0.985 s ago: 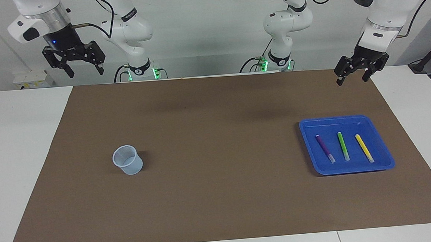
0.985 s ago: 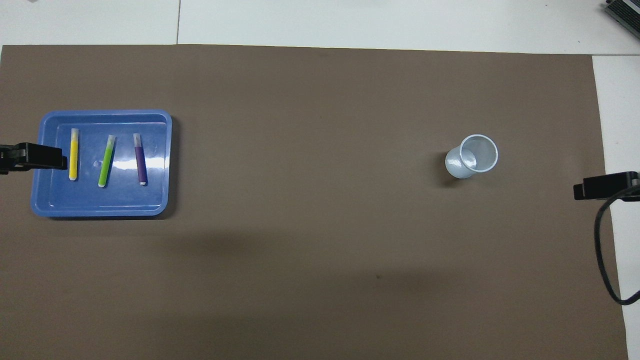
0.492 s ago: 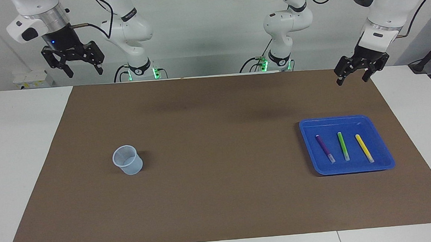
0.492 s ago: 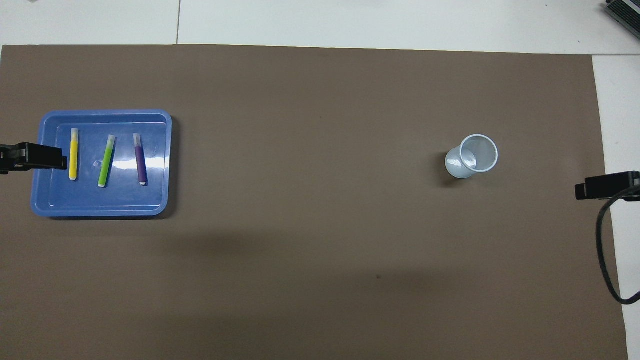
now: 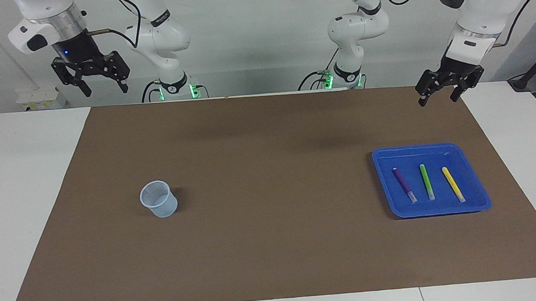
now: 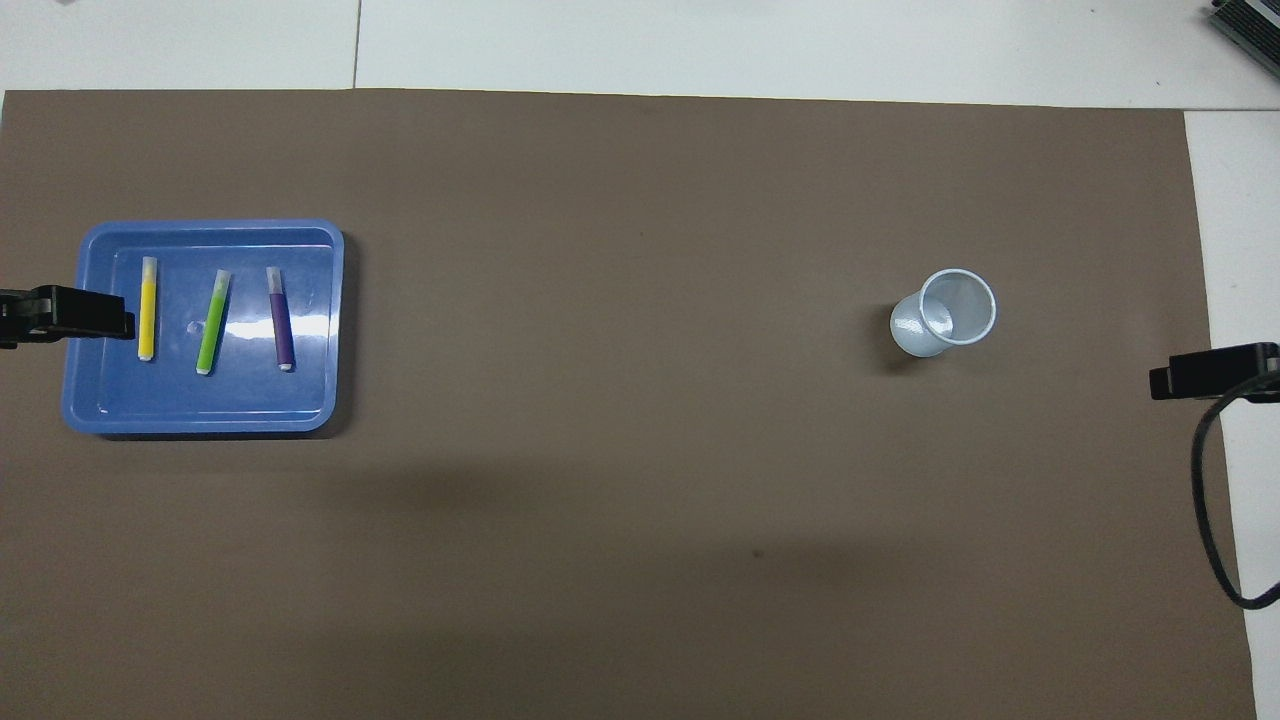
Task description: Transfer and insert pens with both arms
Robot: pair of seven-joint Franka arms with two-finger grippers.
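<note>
Three pens, purple (image 5: 404,185), green (image 5: 426,181) and yellow (image 5: 453,184), lie untouched in the blue tray (image 5: 479,202) toward the left arm's end of the desk. Nothing is in the cup (image 5: 158,199). Left gripper (image 5: 439,95) and right gripper (image 5: 101,85) hang raised, fingers open and empty. All transfers remain.

The counter (image 5: 32,183) is white, overlaid by a plain brown mat (image 5: 273,243). The tray (image 5: 478,203) is bright blue and glossy. In it lie a purple pen (image 5: 404,185), a green pen (image 5: 426,181) and a yellow pen (image 5: 453,184), each with a whitish, see-through cap end. The cup (image 5: 159,199) is a pale, translucent bluish white. Both arms are white with dark grey joint covers and black cables; the left pincer (image 5: 441,94) and right pincer (image 5: 104,88) are black. Green lights glow at the arm bases.
</note>
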